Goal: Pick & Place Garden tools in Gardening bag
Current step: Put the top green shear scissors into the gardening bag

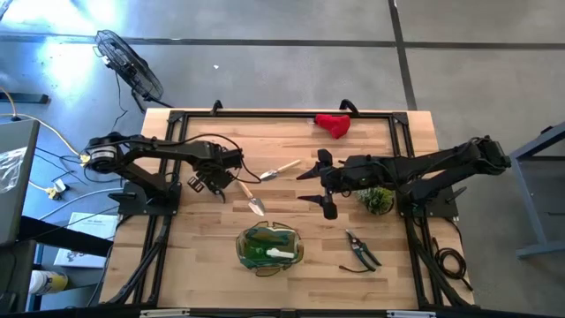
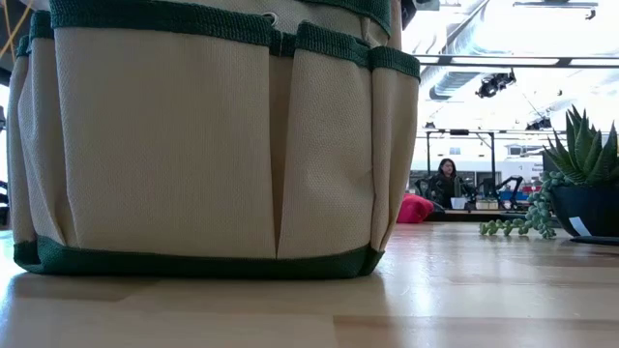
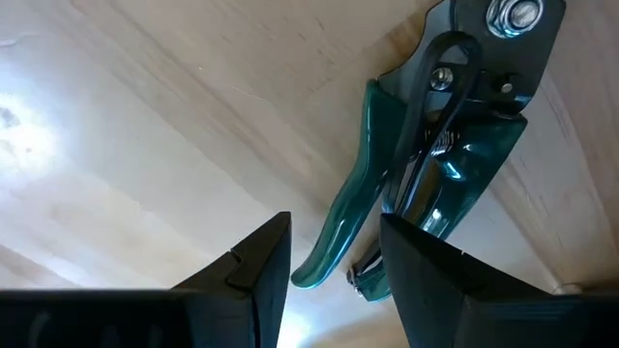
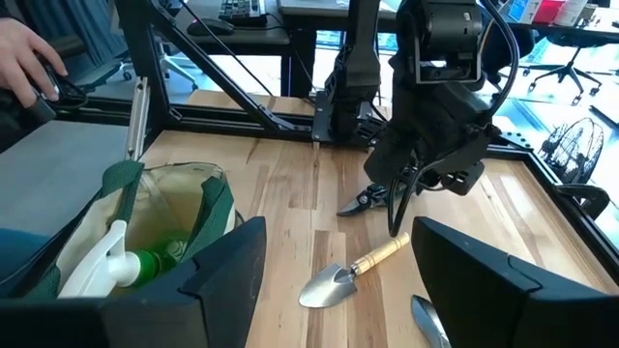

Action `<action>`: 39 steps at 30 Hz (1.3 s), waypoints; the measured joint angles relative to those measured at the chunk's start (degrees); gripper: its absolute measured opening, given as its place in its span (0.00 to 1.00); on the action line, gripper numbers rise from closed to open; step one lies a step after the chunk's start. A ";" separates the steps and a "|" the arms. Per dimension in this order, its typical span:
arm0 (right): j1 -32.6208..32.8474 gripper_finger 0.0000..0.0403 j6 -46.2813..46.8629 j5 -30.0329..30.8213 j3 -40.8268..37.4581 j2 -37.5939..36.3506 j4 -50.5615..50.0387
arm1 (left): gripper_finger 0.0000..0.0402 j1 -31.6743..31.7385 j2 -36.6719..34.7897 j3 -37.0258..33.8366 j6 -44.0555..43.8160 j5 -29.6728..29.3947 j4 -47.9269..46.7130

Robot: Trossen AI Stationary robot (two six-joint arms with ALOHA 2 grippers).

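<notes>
No readable text, label, brand, number or sign is being shown anywhere; nothing legible is being displayed on the gardening bag, the tools or the tabletop.

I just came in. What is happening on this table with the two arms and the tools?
The robot is packing garden tools into the gardening bag. The left gripper has its fingers part open above green-handled shears, over the left side of the table. The right gripper hovers open near the middle, holding nothing. A spray bottle is already in the bag. Two trowels, black shears and a red bundle lie on the table.
</notes>
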 joint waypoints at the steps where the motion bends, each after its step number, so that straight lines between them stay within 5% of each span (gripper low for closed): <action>1: 0.00 0.62 0.06 -0.02 0.00 0.05 -0.01 | 0.38 0.00 0.22 0.00 0.00 0.00 -0.02; 20: 0.00 0.62 0.07 -0.20 -0.07 4.63 0.39 | 0.37 4.17 6.00 0.04 -0.06 -0.37 2.19; 30: 0.00 0.62 -0.10 -0.19 -0.07 4.75 0.50 | 0.09 3.98 9.37 0.27 -1.88 0.02 1.73; 39: 0.00 0.62 -0.08 -0.19 -0.04 4.75 0.48 | 0.09 4.00 9.42 0.15 -14.21 2.10 1.70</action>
